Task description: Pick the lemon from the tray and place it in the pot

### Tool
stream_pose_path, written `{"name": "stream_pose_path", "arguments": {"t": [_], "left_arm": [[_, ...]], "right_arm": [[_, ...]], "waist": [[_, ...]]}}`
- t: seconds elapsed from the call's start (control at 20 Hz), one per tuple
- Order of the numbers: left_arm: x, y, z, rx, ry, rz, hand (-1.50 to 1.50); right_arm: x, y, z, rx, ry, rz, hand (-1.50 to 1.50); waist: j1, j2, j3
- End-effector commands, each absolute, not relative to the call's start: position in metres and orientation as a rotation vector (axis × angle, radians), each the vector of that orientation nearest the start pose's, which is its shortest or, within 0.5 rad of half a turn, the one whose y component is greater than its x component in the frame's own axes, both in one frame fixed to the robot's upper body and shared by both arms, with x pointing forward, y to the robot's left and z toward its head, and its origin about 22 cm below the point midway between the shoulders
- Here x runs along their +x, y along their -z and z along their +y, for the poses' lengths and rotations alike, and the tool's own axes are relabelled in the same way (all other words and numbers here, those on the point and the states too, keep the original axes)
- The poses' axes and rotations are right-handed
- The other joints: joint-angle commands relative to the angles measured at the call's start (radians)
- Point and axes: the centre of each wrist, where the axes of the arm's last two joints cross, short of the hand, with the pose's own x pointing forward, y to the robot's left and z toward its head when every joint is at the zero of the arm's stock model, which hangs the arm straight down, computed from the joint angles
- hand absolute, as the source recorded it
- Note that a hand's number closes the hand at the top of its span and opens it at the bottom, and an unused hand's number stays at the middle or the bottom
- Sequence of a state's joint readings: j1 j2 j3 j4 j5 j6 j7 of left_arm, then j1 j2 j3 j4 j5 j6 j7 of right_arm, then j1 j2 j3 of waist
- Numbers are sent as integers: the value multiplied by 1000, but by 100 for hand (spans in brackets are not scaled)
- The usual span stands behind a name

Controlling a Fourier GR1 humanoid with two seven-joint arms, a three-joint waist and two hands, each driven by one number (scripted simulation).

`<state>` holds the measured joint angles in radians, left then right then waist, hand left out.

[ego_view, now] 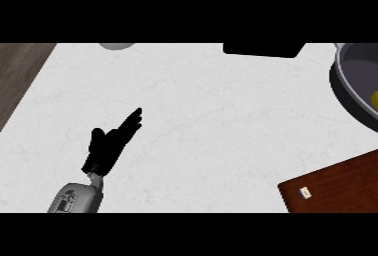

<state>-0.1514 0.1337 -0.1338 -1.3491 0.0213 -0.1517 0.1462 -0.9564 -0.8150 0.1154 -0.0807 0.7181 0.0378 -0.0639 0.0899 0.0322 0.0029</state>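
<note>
Resting over the counter (199, 115), the left hand (111, 142) shows straight, released fingers; the lemon (374, 99) lies in the pot (347, 95). The tray (339, 187) sits at lower right.

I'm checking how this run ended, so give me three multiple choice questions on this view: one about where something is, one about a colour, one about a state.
1. Where does the pot show?
A. at the right edge
B. at the left edge
C. in the middle of the counter

2. What colour is the tray?
A. white
B. reddish brown
C. green

3. How is the left hand?
A. curled round the lemon
B. open with straight fingers, holding nothing
C. pressed flat on the tray

Answers: 1 A, the grey pot is cut off by the right edge. 2 B, the tray at lower right is reddish-brown wood. 3 B, the fingers point up over the bare counter, while the lemon shows yellow inside the pot.
</note>
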Motion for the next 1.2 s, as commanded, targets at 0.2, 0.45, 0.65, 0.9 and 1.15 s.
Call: {"name": "stream_pose_path", "arguments": {"t": [0.2,0.45,0.65,0.9,1.15], "left_arm": [[268,22,217,-101,325,-1296,0],[269,22,234,-87,313,-1294,0],[278,10,223,-97,317,-1321,0],[272,10,229,-102,317,-1311,0],[275,15,226,-75,289,-1315,0]], "right_arm": [[392,-96,-439,-946,-705,-837,-150],[401,-128,-442,-883,-369,-1259,-150],[401,-147,-450,-870,-55,-1404,-150],[376,-165,-490,-950,208,-1478,-150],[341,-178,-532,-897,313,-1604,-150]], "waist": [[-15,-4,4],[-37,-10,5],[-30,-3,7],[-35,-6,4],[-60,-7,3]]}}
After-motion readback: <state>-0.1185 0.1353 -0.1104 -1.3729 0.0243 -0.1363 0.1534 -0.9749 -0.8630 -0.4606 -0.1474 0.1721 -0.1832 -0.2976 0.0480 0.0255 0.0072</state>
